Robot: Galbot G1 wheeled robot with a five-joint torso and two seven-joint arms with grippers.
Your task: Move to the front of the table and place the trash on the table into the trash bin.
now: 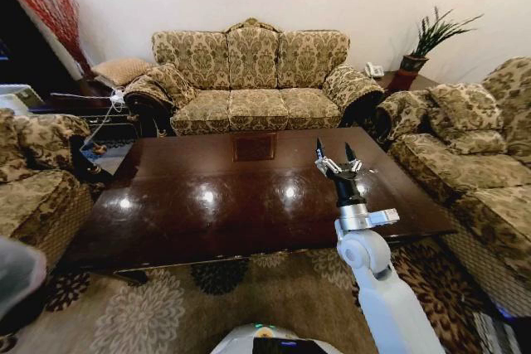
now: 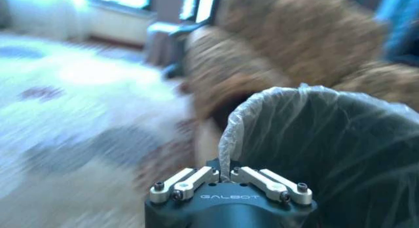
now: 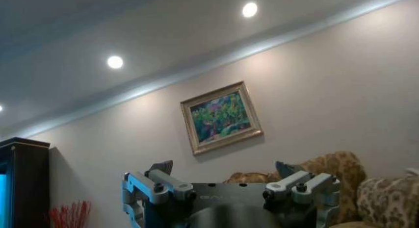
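Observation:
The table (image 1: 207, 205) is a dark glossy wooden coffee table just ahead of me, and its top shows only light reflections. The trash is out of view. My right gripper (image 1: 334, 155) stands upright over the table's right half, open with nothing between its fingers; in the right wrist view the right gripper (image 3: 222, 166) points up at the wall. The trash bin (image 2: 340, 154) is black with a translucent bag liner over its rim. My left gripper (image 2: 226, 178) is shut on the liner's edge at the near rim.
A patterned sofa (image 1: 249, 80) stands behind the table, another sofa (image 1: 473, 163) to the right and an armchair (image 1: 33, 180) to the left. A patterned carpet (image 1: 166, 312) lies between me and the table. A pale blurred shape (image 1: 17, 275) sits at the lower left edge.

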